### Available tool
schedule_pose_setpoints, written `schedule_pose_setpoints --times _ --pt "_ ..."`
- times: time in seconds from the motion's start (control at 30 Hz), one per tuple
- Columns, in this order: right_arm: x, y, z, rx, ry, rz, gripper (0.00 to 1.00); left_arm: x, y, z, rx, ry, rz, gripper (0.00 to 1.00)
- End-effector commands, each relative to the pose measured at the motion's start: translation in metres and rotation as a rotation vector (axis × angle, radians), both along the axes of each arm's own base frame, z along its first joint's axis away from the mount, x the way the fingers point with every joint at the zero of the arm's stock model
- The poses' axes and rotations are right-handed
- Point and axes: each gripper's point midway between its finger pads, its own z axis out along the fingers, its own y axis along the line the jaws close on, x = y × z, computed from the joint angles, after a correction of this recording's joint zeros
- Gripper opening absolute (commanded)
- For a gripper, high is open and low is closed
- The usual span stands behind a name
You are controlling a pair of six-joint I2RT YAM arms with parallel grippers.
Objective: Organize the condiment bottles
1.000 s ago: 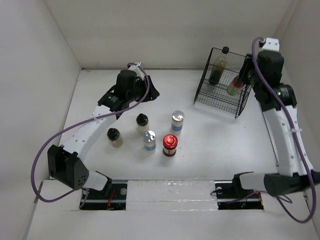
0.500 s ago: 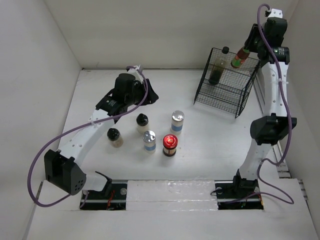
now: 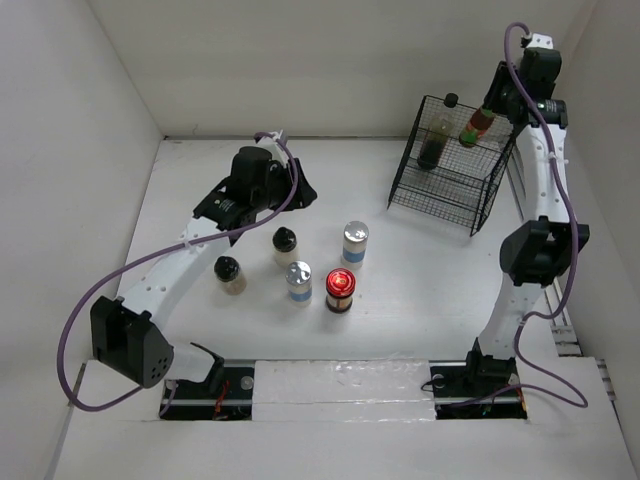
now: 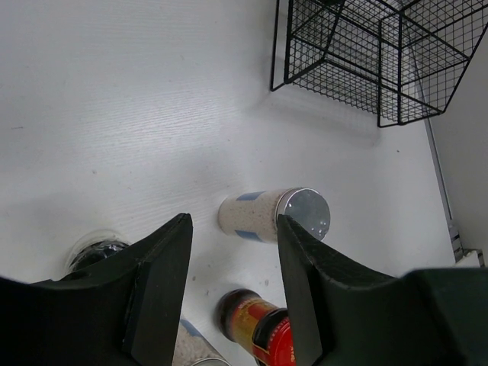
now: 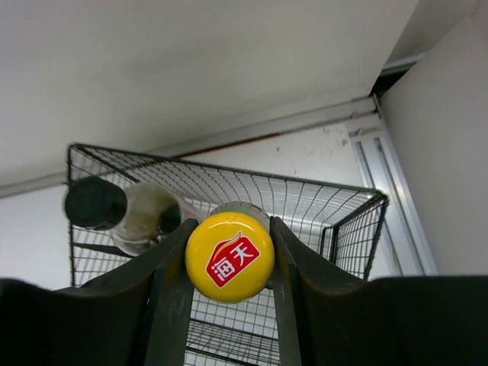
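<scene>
**Yellow-capped bottle [image 3: 473, 127] held over the black wire basket [image 3: 445, 195] at the surface's far right corner**

The right jaws are clamped on the bottle's neck just under the cap, probably so the body hangs free to go down between the wires. Its long axis is tilted, cap up toward the far right and base down toward the basket's open top, beside the tall dark bottle [image 3: 432, 145] standing upright inside; whether the base is already below the rim I cannot tell. The left jaws stand apart on nothing, hovering over the middle of the surface above a silver-lidded jar [image 4: 278, 216], seemingly placed for the next pick. The other silver-lidded jar [image 3: 299, 282], the red-lidded jar [image 3: 340, 289] and two black-capped beige jars [image 3: 285, 245] stand upright mid-surface, caps up.
</scene>
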Motion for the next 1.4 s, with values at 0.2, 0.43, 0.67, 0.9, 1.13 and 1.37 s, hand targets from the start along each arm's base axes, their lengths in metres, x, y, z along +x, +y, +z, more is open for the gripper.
schedule_pose_setpoints --times 0.2,0.43,0.67,0.9,1.13,1.37 --pt "0.029 0.017 -0.03 -0.04 -0.022 0.03 0.01 0.014 -0.006 0.028 -0.021 -0.081 -0.008 0.44" --pt "0.038 0.025 -0.078 -0.039 0.077 0.034 0.1 0.016 -0.008 0.02 -0.013 -0.065 -0.008 0.44" --pt "0.037 0.029 -0.088 -0.05 0.109 0.039 0.55 0.02 -0.01 0.03 -0.023 -0.084 -0.008 0.44" --pt "0.021 0.029 -0.025 -0.056 0.0 0.036 0.67 0.022 -0.007 0.032 -0.02 -0.083 0.016 0.44" --pt "-0.041 0.051 0.024 -0.009 -0.131 -0.007 0.39 0.025 -0.005 0.038 -0.019 -0.098 0.033 0.44" --pt "-0.134 0.207 -0.03 0.012 -0.11 0.371 0.07 0.027 0.009 0.068 -0.002 -0.177 0.086 0.14"
